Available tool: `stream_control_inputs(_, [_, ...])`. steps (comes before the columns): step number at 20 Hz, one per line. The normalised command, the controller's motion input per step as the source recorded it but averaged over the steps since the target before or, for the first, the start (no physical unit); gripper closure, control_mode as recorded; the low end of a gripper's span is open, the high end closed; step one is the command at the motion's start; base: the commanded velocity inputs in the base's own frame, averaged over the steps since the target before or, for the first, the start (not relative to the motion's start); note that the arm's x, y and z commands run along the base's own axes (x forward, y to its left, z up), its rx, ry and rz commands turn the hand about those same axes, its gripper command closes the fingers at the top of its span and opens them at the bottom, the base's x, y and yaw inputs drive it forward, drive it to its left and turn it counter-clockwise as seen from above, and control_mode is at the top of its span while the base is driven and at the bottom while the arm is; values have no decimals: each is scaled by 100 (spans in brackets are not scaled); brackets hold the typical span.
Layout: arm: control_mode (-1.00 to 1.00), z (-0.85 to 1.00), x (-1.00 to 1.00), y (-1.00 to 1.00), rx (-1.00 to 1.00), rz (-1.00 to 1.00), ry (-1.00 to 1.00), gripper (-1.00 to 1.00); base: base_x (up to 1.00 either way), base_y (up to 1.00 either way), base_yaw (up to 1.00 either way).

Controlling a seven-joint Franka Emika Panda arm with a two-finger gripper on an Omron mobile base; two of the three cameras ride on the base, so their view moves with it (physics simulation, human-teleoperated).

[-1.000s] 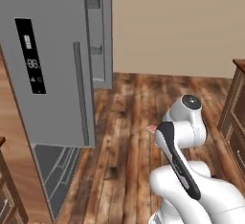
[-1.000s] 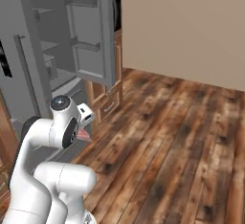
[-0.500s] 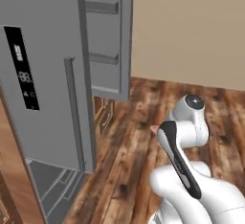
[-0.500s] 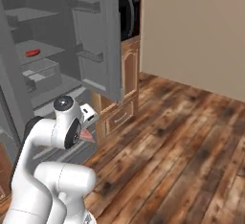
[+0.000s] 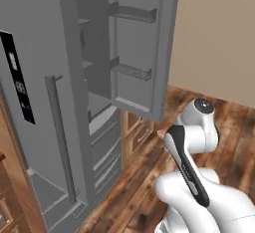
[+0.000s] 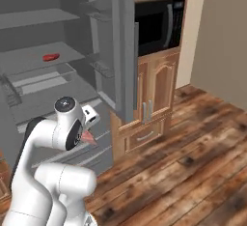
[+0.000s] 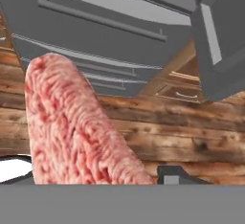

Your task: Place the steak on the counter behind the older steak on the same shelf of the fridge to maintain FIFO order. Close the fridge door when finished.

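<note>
The gripper [image 7: 95,182] is clamped on the steak [image 7: 72,127], carried low in front of the open fridge [image 5: 60,102]. In the hand view the slab stands up from between the fingers, its long axis pointing away from the hand and leaning left. It looks soft, light and probably slick, so a hold near one end, as here, may let it droop. The older steak [image 6: 50,57] lies on a fridge shelf [image 6: 29,58], farther in.

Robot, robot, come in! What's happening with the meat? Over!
Gripper shut on steak. Fridge door open, older steak on shelf. Nothing blocking.
</note>
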Motion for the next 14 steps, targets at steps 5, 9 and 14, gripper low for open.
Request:
stream_control_inputs(5, [100, 0, 0, 0, 0, 0, 0, 100, 59, -27, 62])
stream_control_inputs(9, [100, 0, 0, 0, 0, 0, 0, 100, 19, -42, 69])
stream_control_inputs(14, [100, 0, 0, 0, 0, 0, 0, 100, 34, -32, 68])
